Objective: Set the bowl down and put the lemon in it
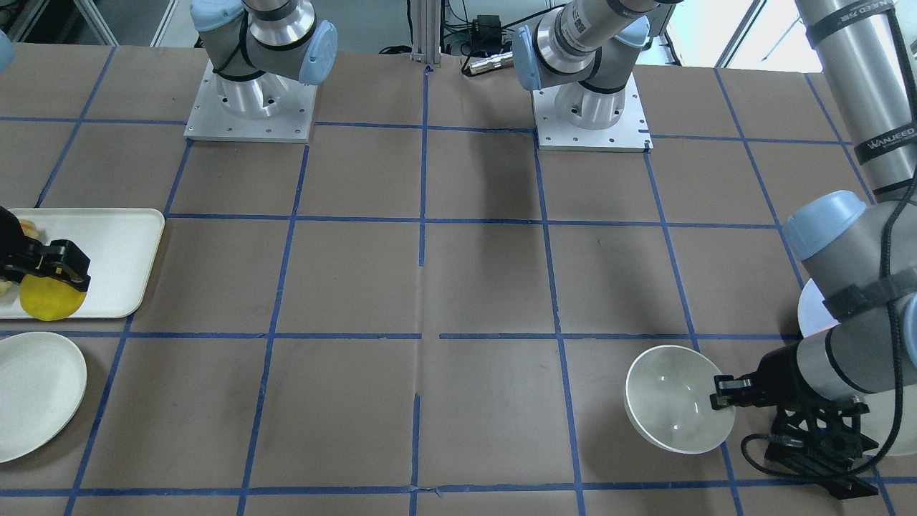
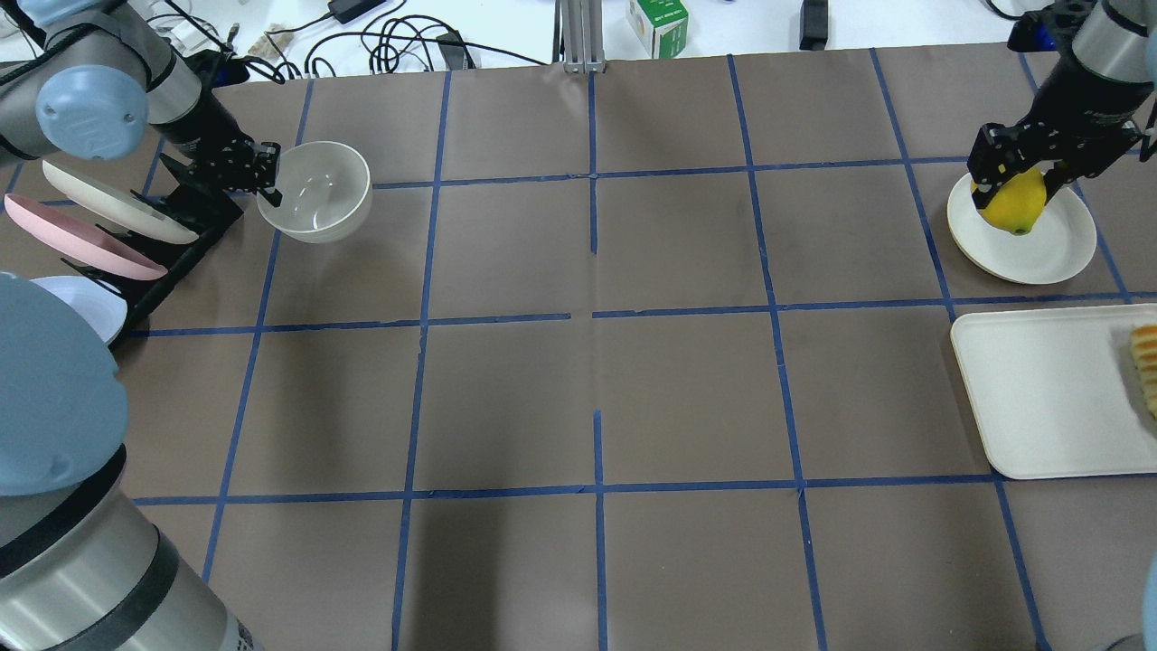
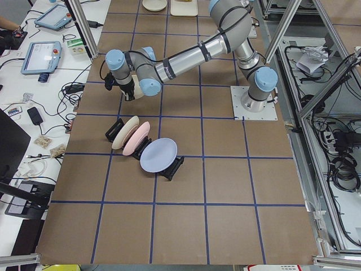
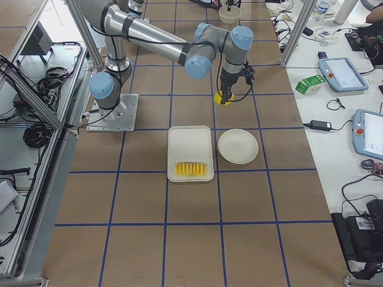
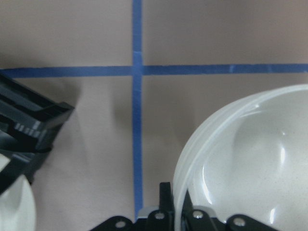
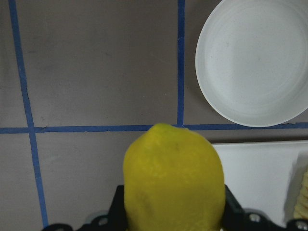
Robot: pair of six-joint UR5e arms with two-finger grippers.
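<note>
My left gripper point(image 2: 264, 174) is shut on the rim of the cream-white bowl point(image 2: 316, 192) and holds it tilted, just past the plate rack. The bowl also shows in the front view point(image 1: 677, 398) and fills the lower right of the left wrist view point(image 5: 250, 159). My right gripper point(image 2: 1017, 172) is shut on the bright-yellow lemon point(image 2: 1014, 205) and holds it in the air at the far right of the table. In the right wrist view the lemon point(image 6: 173, 178) hangs over a tape line and the tray's corner. It also shows in the front view point(image 1: 47, 299).
A flat cream plate point(image 2: 1059, 251) lies under and beside the lemon. A white tray point(image 2: 1039, 389) holds sliced food point(image 2: 1146, 362) at its right end. A black rack point(image 2: 194, 212) with upright plates point(image 2: 117, 206) stands by the left arm.
</note>
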